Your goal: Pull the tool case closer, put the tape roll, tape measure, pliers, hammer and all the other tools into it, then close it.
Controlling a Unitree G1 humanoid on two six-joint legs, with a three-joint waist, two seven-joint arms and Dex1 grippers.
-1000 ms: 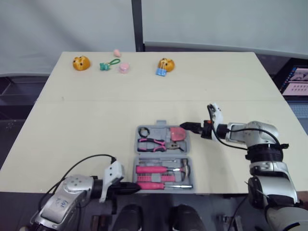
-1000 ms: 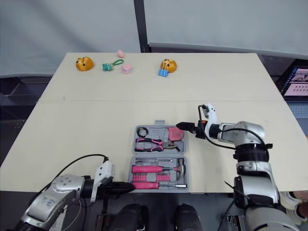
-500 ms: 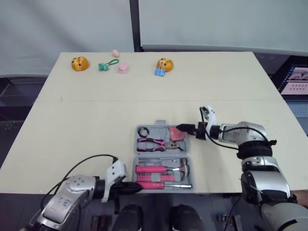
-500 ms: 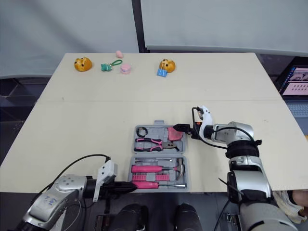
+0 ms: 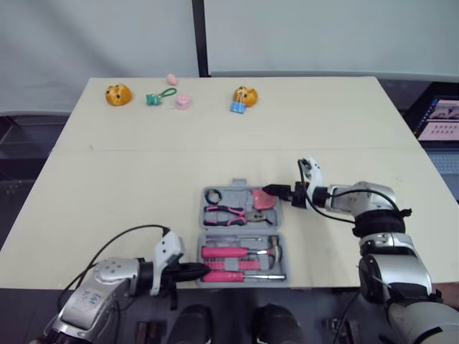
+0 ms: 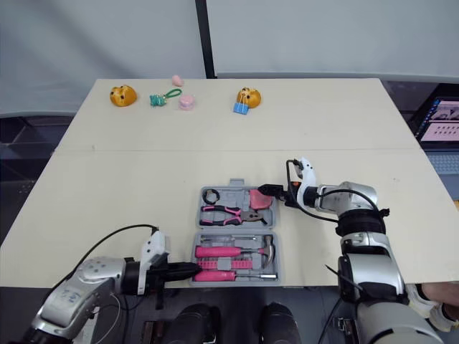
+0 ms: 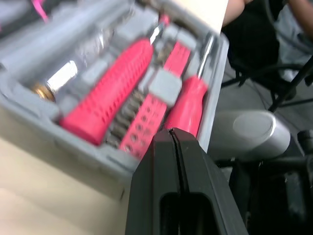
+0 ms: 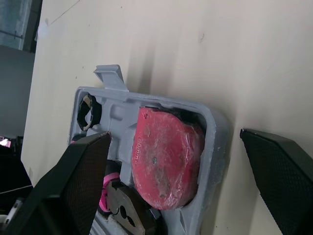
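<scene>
- Grey plastic: the tool case lies open and flat at the near edge of the table, about midway along it, its near wall almost flush with that edge.
- In the far half we see the black tape roll in the left corner, the pink pliers just nearer, and the red tape measure in the right corner. The near half holds the hammer and a pink-handled screwdriver.
- The small bits between those handles are too blurred for us to name.
- The right gripper sits at the case's far right corner, fingers spread wide to either side of that corner and gripping nothing. We cannot tell whether they touch the wall, and from the head its tip covers the tape measure's edge.
- The left gripper is at the near left corner, its fingers pressed together on nothing, the tip right by a screwdriver handle. Whether it touches we cannot say.
- Bare tabletop opens to the left, right and beyond the case.
- Small toys line the far edge, well apart from the case.
</scene>
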